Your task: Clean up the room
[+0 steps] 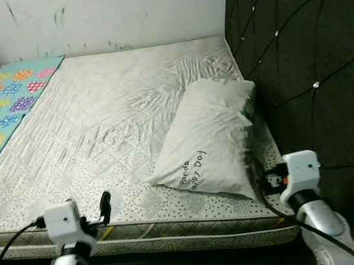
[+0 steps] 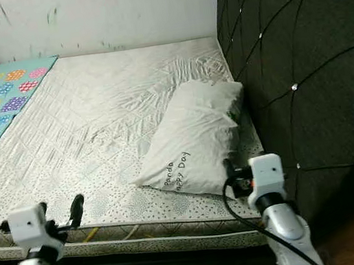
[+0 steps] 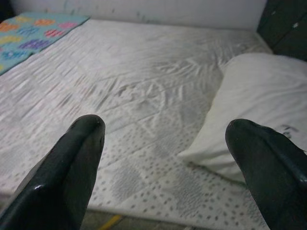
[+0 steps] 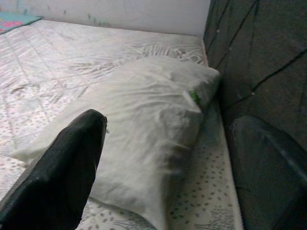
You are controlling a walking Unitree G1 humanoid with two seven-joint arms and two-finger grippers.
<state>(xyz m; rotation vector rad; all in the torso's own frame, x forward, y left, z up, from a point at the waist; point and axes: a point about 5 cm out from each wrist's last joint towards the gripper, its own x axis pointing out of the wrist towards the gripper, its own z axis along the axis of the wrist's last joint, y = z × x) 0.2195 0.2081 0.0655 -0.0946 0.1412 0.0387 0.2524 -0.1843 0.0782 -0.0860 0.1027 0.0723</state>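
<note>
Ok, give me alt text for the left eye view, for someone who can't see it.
A white pillow printed with "Panda Happy Day" lies on a bare quilted mattress, beside a dark tufted headboard. A colourful patterned blanket covers the mattress's far left corner. The left gripper and right gripper reach toward the near edge, both open.

A home bedroom: bare mattress [image 1: 98, 130], pillow [image 1: 210, 138], dark tufted headboard [image 1: 310, 56], scuffed wall [image 1: 103, 15].
</note>
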